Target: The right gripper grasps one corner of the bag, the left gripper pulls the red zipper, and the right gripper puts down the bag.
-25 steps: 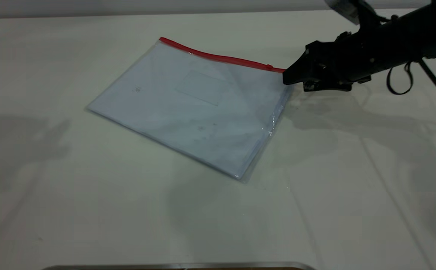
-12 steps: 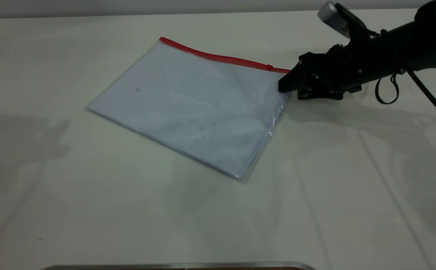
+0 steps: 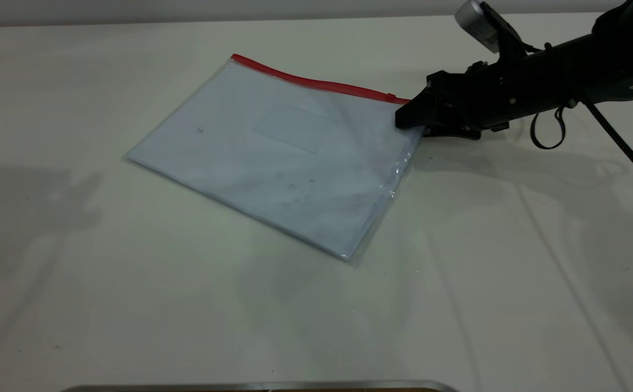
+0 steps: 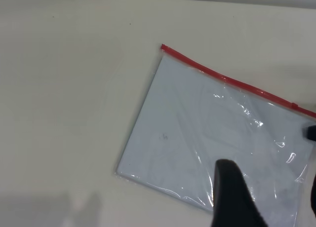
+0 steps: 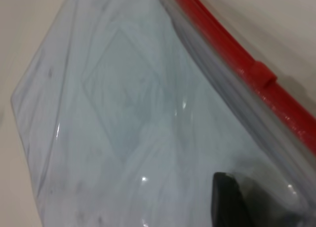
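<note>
The bag (image 3: 278, 147) lies flat on the white table, with pale sheets inside and the red zipper (image 3: 316, 83) along its far edge. The small slider tab (image 3: 391, 97) sits near the strip's right end. My right gripper (image 3: 411, 124), with its cable trailing, is at the bag's right corner (image 3: 410, 137), its jaws apart around the corner. In the right wrist view one finger (image 5: 224, 202) lies over the plastic beside the zipper (image 5: 222, 44); the other is hidden. My left gripper (image 4: 271, 202) is open above the bag (image 4: 197, 133), out of the exterior view.
A black cable (image 3: 621, 141) runs from the right arm across the table's right side. A metal edge (image 3: 262, 386) lies along the near border. Bare table surrounds the bag to the left and front.
My right gripper has moved left and lower, its upper finger now over the bag's right corner. The bag has not moved.
</note>
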`<state>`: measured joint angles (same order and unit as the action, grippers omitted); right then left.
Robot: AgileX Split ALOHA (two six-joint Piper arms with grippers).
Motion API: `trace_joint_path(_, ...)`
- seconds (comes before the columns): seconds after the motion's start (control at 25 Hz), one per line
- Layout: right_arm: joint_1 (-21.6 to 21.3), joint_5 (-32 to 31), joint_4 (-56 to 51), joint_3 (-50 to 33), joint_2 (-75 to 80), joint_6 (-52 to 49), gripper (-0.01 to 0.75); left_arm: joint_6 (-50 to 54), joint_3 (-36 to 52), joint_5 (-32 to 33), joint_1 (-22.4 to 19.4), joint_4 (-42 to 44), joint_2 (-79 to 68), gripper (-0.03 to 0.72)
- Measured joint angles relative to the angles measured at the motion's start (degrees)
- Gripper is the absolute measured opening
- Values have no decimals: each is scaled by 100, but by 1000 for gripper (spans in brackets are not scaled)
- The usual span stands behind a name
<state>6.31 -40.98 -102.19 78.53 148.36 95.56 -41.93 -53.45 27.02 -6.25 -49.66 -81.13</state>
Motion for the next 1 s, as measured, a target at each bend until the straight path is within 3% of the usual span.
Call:
trace_joint_path(0.36, 236, 140, -6, 87, 0, 5, 317, 0, 0, 5, 0, -5, 0, 447)
trace_joint_path(0.64, 214, -167, 0, 123, 0, 5, 38, 0, 0, 18, 0, -5, 0, 447)
trace_joint_path(0.8, 251, -934, 409, 137, 0, -19, 33, 0, 0, 18, 0, -5, -11, 447)
trace_joint_path(1.0, 399, -1722, 2416, 172, -92, -1076, 33, -104, 0, 18, 0, -12, -316, 447)
